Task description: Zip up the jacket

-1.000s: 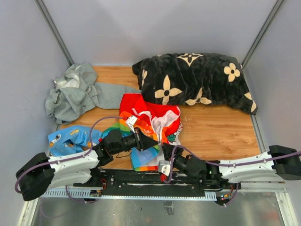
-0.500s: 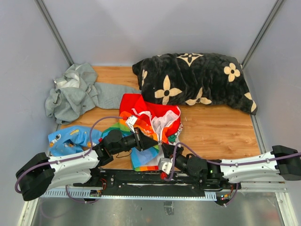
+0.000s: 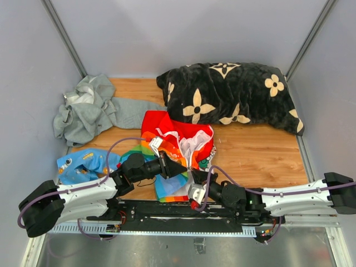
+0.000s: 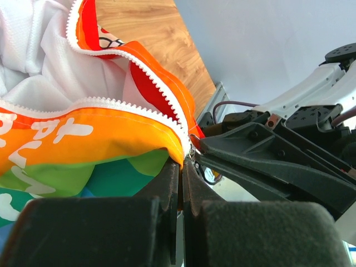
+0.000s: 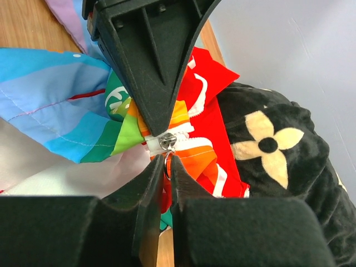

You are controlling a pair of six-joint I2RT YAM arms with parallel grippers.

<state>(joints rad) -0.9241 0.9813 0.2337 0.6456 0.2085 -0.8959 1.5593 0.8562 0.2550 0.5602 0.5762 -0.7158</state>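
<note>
The jacket, red with rainbow stripes and white lining, lies crumpled at the table's middle front. My left gripper is shut on the jacket's bottom hem, right below the open white zipper teeth. My right gripper meets it tip to tip. In the right wrist view the right gripper is shut on the metal ring of the zipper pull, with the left fingers just above it. The zipper is open.
A grey hooded sweatshirt lies at the back left. A small light-blue garment lies at the front left. A black cushion with cream flowers fills the back right. Bare wood shows to the right of the jacket.
The right arm has risen slightly. The left arm and the jacket have not visibly moved.
</note>
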